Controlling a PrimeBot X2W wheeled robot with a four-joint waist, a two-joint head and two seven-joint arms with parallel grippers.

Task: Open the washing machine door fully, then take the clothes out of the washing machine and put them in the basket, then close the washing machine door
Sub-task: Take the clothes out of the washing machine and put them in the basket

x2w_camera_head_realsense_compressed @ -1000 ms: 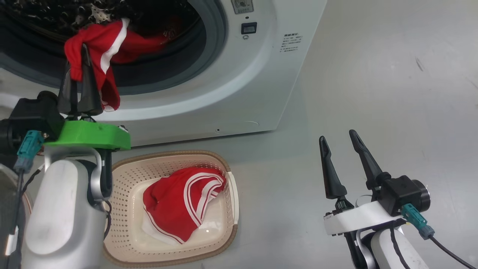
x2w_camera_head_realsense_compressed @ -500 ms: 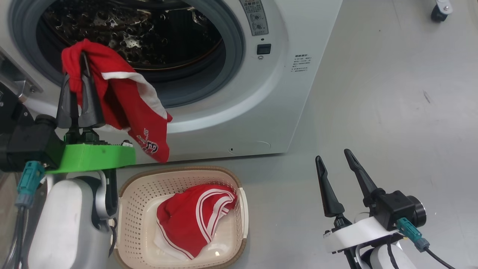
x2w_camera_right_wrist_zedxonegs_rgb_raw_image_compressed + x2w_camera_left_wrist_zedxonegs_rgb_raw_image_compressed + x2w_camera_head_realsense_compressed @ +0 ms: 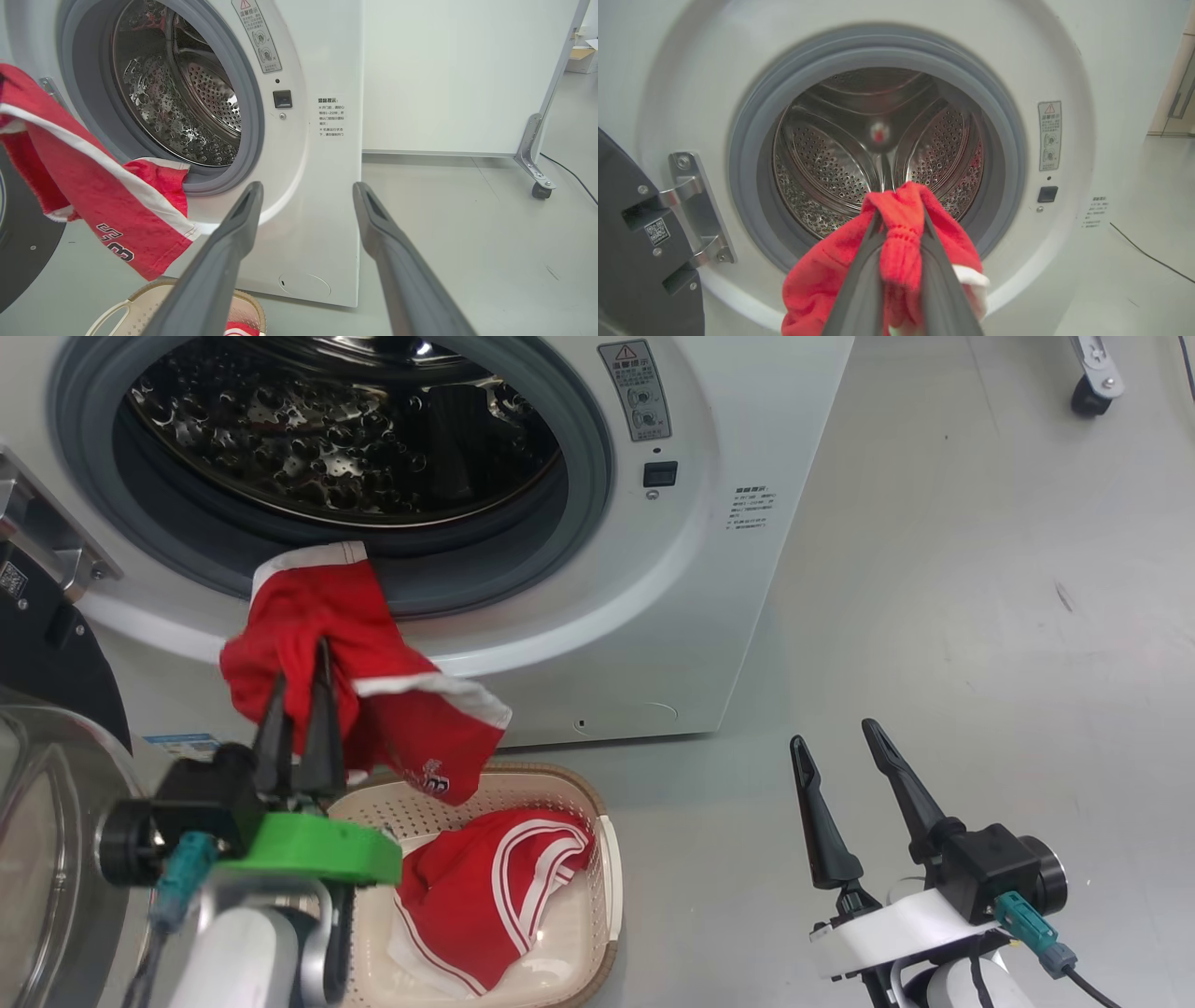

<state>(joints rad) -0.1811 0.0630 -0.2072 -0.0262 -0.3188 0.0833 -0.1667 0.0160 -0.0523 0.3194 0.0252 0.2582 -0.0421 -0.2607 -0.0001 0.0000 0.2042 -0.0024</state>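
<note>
between left fingers [image 3: 857, 289], red white-trimmed clothes [image 3: 817, 280] bunched

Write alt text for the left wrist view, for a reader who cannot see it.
The left hand grips a red garment before the open washer, its steel drum behind. The dark door and its hinge show at left.

Head camera looks steeply down on washing machine [image 3: 695, 616] and basket [image 3: 606, 887]; left wrist camera faces the drum [image 3: 831, 154] head-on, right wrist camera obliquely, from low.
</note>
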